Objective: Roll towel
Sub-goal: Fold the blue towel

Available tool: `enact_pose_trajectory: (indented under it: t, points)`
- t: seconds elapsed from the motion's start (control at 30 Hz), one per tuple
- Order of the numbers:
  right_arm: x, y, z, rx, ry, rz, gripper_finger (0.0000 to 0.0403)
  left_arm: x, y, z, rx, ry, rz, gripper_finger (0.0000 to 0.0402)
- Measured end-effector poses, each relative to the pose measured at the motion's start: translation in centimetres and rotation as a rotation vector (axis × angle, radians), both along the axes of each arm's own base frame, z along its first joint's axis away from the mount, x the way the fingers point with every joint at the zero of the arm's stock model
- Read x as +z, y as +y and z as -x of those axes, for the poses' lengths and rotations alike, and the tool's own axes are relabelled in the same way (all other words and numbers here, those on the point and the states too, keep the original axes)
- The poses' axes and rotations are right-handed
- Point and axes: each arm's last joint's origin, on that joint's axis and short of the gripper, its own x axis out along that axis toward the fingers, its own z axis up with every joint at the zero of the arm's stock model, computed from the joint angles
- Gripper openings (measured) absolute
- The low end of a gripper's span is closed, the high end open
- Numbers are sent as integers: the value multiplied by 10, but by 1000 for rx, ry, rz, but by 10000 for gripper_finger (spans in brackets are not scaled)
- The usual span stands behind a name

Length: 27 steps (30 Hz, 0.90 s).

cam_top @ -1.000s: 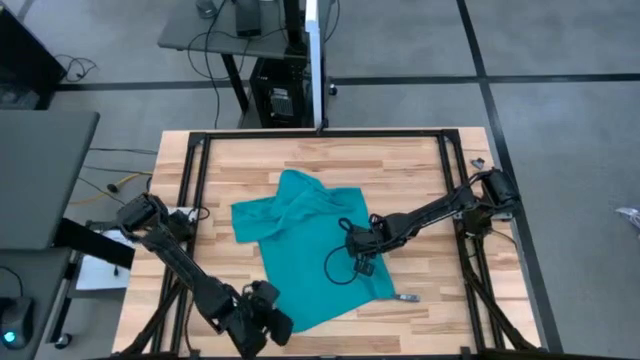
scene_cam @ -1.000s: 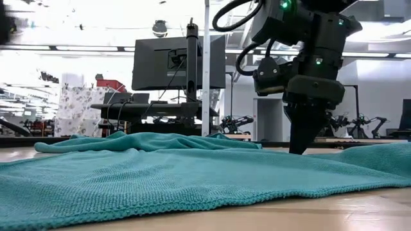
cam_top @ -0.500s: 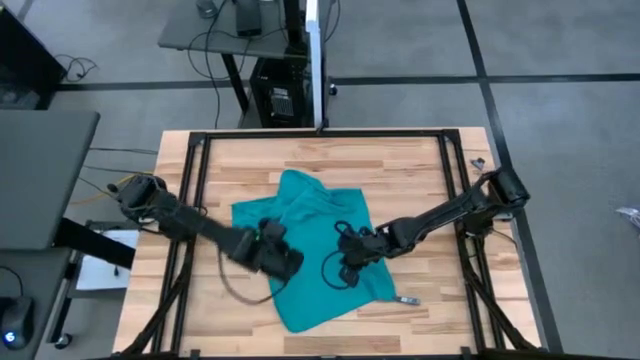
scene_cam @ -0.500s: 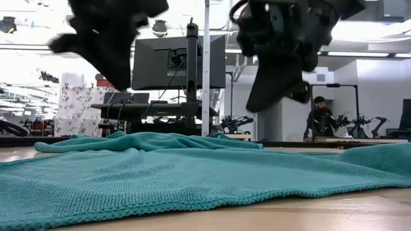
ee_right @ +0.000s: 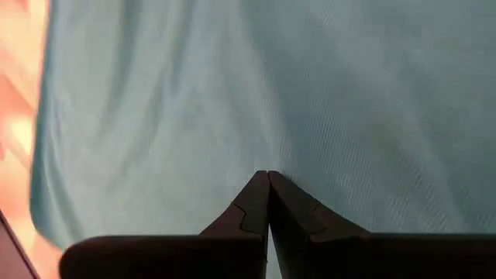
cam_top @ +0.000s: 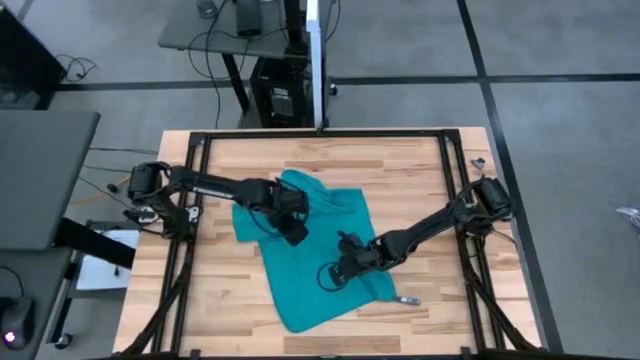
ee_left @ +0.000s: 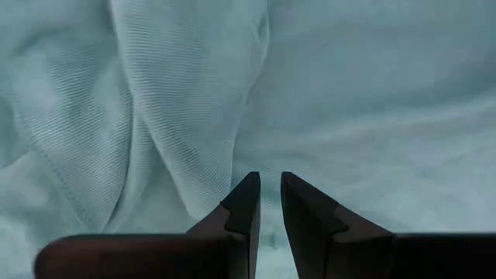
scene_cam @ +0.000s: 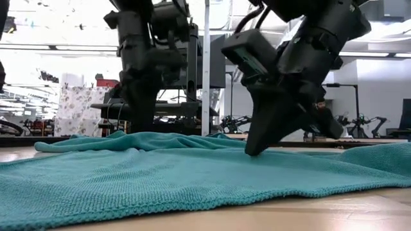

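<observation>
Spread mostly flat across the middle of the wooden table (cam_top: 420, 165): the towel (cam_top: 315, 270), teal, rumpled and folded over itself at its far end, tapering to a corner at its near end. In the low view, lying as a wide, low sheet (scene_cam: 160, 179) with a hemmed edge toward the camera and a raised ridge of folds at the back.

Over the towel's far, bunched part: the left gripper (cam_top: 296, 232), reached in from the towel's left side. In the left wrist view, fingers (ee_left: 246, 205) parted only by a narrow slit, nothing caught between them, tips hanging just above the cloth (ee_left: 372, 101), beside a thick fold running away from them. In the low view, standing upright behind the towel's back ridge (scene_cam: 142, 115); whether touching the cloth there, cannot tell.

On the towel's right half, nearer the middle: the right gripper (cam_top: 343, 268), reached in from the towel's right side. In the right wrist view, fingers (ee_right: 256, 203) pressed fully together with no gap, no fabric pinched between them, tips pointed into the cloth (ee_right: 349, 93), with a strip of bare table showing past the towel's edge. In the low view, tilted, its tip (scene_cam: 252, 149) down against the towel surface.

Near the towel's near right edge, on bare wood: a small dark object (cam_top: 407, 298), too small to identify.
</observation>
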Motion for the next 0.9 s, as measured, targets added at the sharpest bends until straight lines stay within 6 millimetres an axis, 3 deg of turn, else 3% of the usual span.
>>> enact_pose_trajectory:
  t: [0.23,0.43,0.67,0.9]
  points:
    - [0,10,4,-42,-5,-14,0,-24,13,-11,-24,30,-52,39]
    - [1,22,9,-7,-13,-15,0,-31,43,-10,13,65,-131,39]
    - [-4,42,18,37,9,-14,0,-4,94,-4,81,-5,-292,39]
    - [-25,73,29,-9,29,-79,0,2,157,14,139,-23,-404,39]
